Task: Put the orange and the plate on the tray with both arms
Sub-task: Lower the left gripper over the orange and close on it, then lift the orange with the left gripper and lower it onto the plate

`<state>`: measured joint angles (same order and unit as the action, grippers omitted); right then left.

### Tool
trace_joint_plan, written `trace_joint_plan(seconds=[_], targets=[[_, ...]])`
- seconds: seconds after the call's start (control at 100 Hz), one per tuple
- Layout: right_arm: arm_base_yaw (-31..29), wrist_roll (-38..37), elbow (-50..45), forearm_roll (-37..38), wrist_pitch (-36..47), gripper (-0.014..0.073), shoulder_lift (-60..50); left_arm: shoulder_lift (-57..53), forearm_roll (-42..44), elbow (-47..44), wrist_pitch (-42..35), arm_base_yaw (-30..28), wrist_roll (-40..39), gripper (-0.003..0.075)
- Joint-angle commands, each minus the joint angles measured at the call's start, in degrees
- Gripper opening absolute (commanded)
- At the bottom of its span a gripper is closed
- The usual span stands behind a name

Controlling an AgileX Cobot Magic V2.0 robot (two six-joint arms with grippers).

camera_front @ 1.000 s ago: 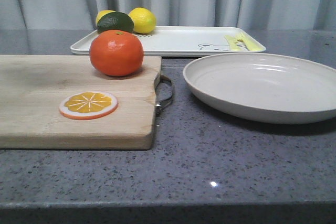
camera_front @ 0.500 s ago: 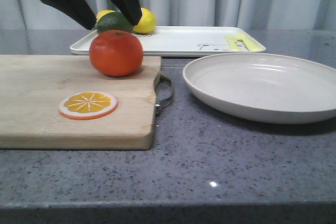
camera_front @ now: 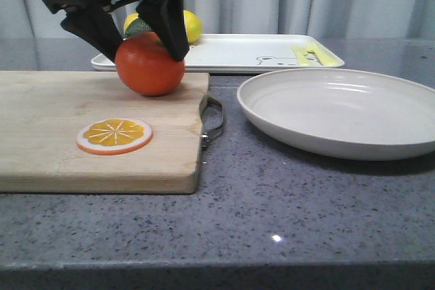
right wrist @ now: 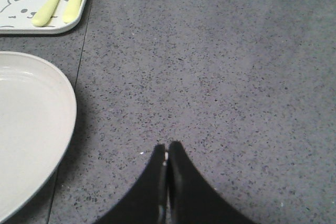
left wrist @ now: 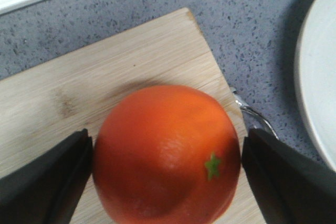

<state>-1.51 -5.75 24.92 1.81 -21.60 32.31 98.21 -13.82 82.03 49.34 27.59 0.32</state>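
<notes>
The orange [camera_front: 149, 73] rests on the far right corner of a wooden cutting board [camera_front: 54, 134]. My left gripper [camera_front: 146, 56] is down over it, open, with one black finger on each side and a thin gap to the fruit. In the left wrist view the orange [left wrist: 165, 156] fills the space between the fingers of that gripper [left wrist: 167, 171]. The off-white plate [camera_front: 340, 110] sits on the counter to the right. The white tray [camera_front: 231, 52] with the bear drawing lies behind. My right gripper [right wrist: 167, 148] is shut and empty over bare counter beside the plate [right wrist: 26, 129].
An orange slice [camera_front: 114, 135] lies on the board. Two lemons [camera_front: 192, 26] and a lime [camera_front: 139, 26] sit on the tray's left end, partly hidden by my arm. Yellow utensils [camera_front: 306, 54] lie at its right end. The board's metal handle [camera_front: 214, 123] points toward the plate.
My left gripper has come down from above into view and now straddles the orange. The orange, plate and tray have not moved.
</notes>
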Motion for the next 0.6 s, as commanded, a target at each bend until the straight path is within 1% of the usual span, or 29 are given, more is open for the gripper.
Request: trace_joint_plan(seconds=[0.0, 0.12, 0.3, 0.37, 0.41, 0.5, 0.59], targets=[[-0.22, 0.19, 2.11, 0.34, 4.17, -0.0066, 0.41, -2.21, -1.18, 1.91, -1.32, 0.46, 0.23, 0.0528], [-0.22, 0.19, 2.11, 0.34, 4.17, -0.0066, 0.41, -2.21, -1.56, 1.91, -1.32, 0.46, 0.23, 0.0471], [-0.22, 0.19, 2.11, 0.34, 4.17, -0.0066, 0.41, -2.21, -1.90, 2.30, -1.42, 0.46, 0.23, 0.0333], [-0.22, 0.19, 2.11, 0.34, 4.12, -0.0066, 0.41, -2.31, -2.27, 3.09, -1.42, 0.46, 0.23, 0.0293], [-0.22, 0.19, 2.11, 0.34, 4.05, -0.0066, 0.41, -2.31, -2.93, 3.83, -1.32, 0.46, 0.23, 0.0279], [-0.22, 0.19, 2.11, 0.34, 3.98, -0.0066, 0.41, -2.31, -5.25, 5.71, -0.46, 0.46, 0.69, 0.0278], [-0.22, 0.19, 2.11, 0.34, 3.92, -0.0066, 0.41, -2.20, -10.77, 7.52, 0.42, 0.72, 3.04, 0.0278]])
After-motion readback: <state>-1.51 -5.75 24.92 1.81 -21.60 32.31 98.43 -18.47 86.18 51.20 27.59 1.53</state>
